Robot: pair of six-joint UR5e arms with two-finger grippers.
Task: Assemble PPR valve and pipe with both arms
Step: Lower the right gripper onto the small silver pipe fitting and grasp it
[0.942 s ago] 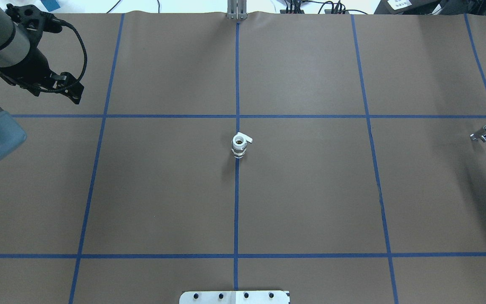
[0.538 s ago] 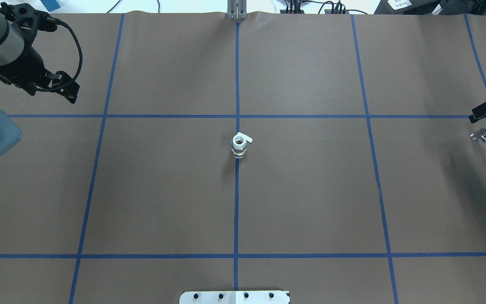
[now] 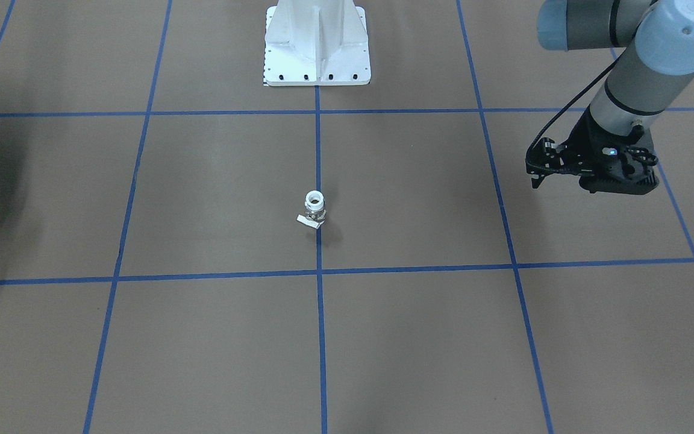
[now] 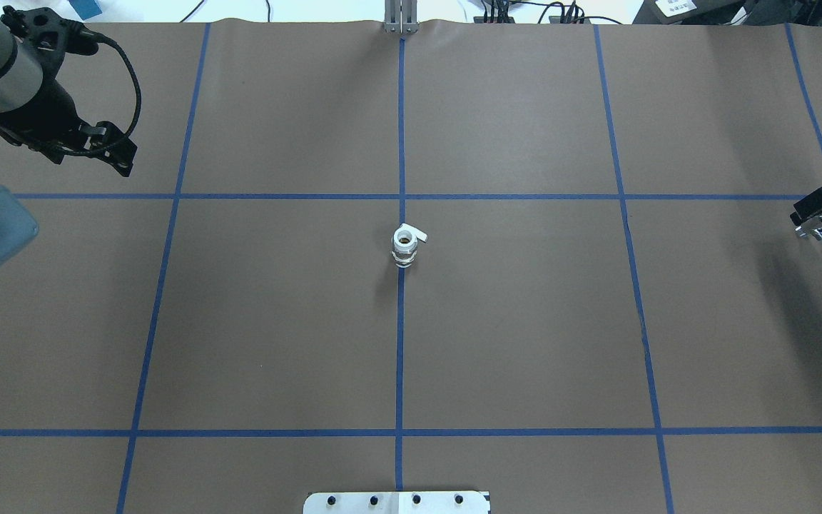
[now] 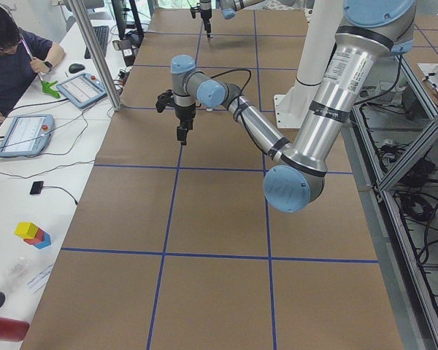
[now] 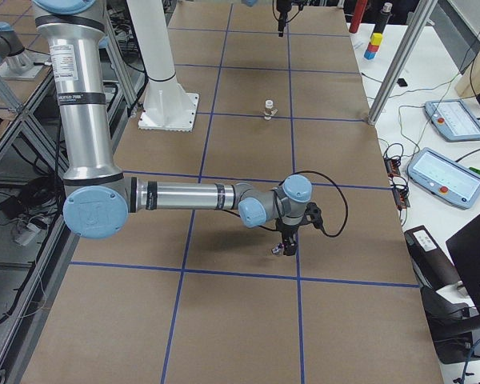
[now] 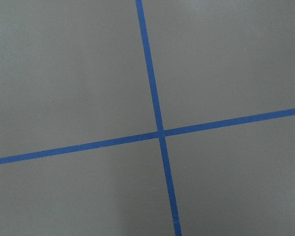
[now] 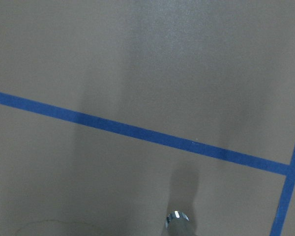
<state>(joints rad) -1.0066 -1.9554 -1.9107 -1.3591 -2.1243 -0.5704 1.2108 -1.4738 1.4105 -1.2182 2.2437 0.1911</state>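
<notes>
Left gripper (image 4: pixel 120 158) hangs above table (image 4: pixel 525 321), well off pedestal's (image 3: pixel 317 42) left side; can't tell if jaws parted or clenched. Right gripper (image 4: pixel 814 214) is far off pedestal's right side, grip also unclear. Valve (image 4: pixel 404 246) stands upright on blue tape line (image 4: pixel 399 343), straight out fr. pedestal.

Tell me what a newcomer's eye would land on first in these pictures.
First comes the tiny PPR valve, standing upright and alone on the blue tape line at the middle of the wide brown table. Next, the two black claws sit far apart at opposite ends. The left claw hangs over the far left corner, while the right claw is right at a small shiny part by the right edge.
</notes>
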